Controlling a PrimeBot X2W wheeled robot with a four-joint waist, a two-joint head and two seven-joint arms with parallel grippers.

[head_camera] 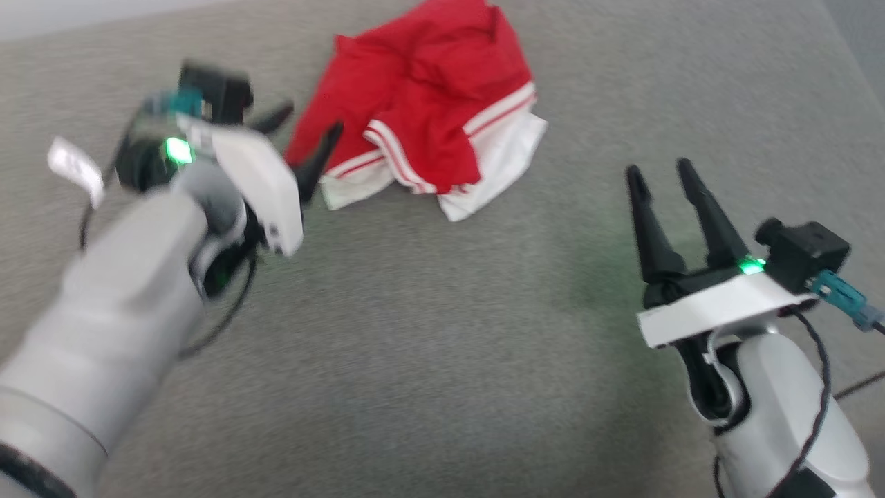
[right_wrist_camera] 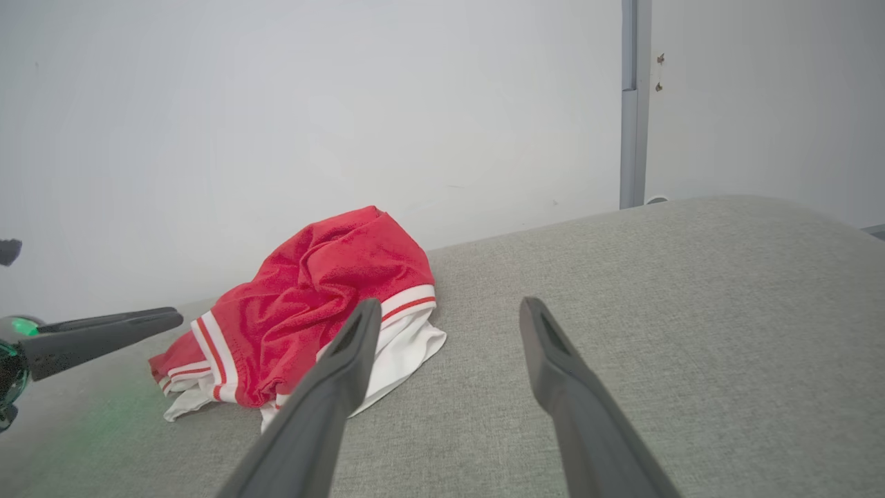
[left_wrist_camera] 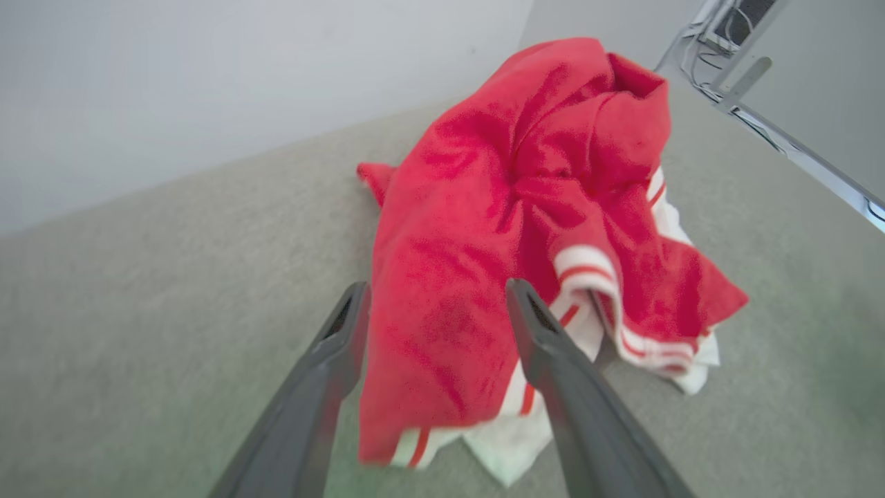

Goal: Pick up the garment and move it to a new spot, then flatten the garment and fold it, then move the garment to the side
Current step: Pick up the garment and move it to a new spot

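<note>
So the shirt (head_camera: 422,117) is a crumpled heap at the far middle of the grey fabric surface (head_camera: 442,360), not flattened yet. The left gripper (head_camera: 311,117) is way closer: fingers spread wide, empty, tips just beside the heap's left edge and pointing into it. The right gripper (head_camera: 658,167) is open too, well apart on the right.
</note>
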